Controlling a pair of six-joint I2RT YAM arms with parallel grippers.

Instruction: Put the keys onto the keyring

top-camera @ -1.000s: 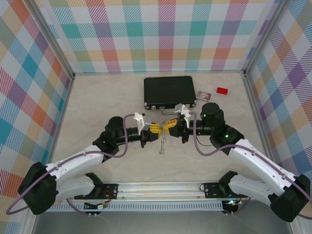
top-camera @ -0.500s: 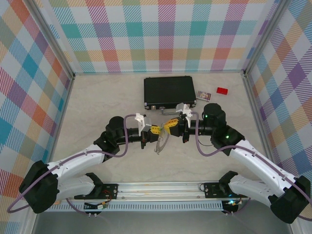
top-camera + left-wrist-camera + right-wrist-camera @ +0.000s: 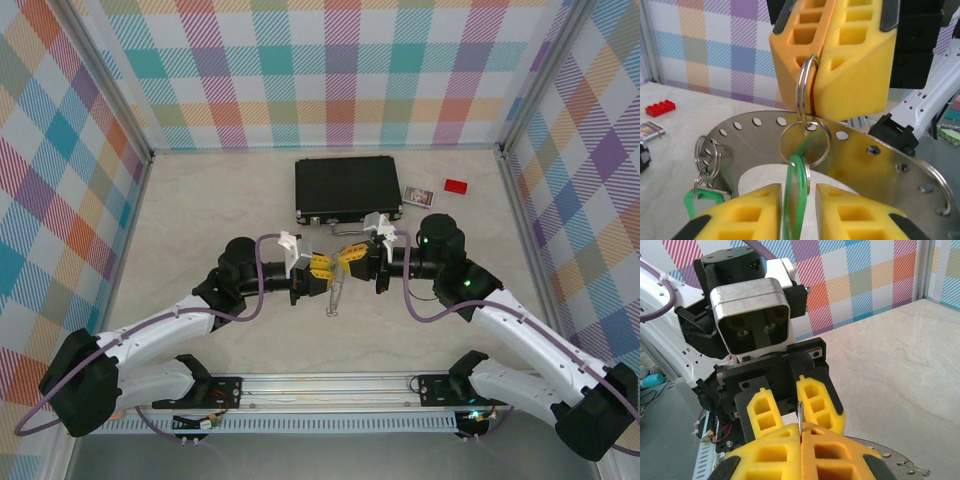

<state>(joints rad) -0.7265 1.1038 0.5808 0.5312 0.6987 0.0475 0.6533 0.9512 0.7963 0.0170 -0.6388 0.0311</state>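
Above the middle of the tabletop (image 3: 200, 220), just in front of the black case (image 3: 347, 187), the two arms meet tip to tip. The right pincer (image 3: 352, 256) is pressed together on a small ring (image 3: 805, 87) — the thin wire loop stands upright in the seam between its yellow fingers (image 3: 850, 60). From that loop a second small ring hangs against the face of the keyring (image 3: 885, 162), at one of the holes along its rim. The keyring is a wide flat grey hoop that hangs off the tabletop between the two arms.

The left pincer (image 3: 318, 268) faces the right one from just below, with its fingers (image 3: 757, 212) apart. A green key (image 3: 794, 200) hangs edge-on in the gap between them, on the second small ring. Whether the pads touch it cannot be told.

Farther along the hoop, on the left in the left wrist view, another green key (image 3: 702, 200) dangles from a cluster of small rings threaded through a hole.

A red block (image 3: 456, 186) and a small card (image 3: 417, 195) lie on the tabletop to the right of the case — well apart from both pincers.
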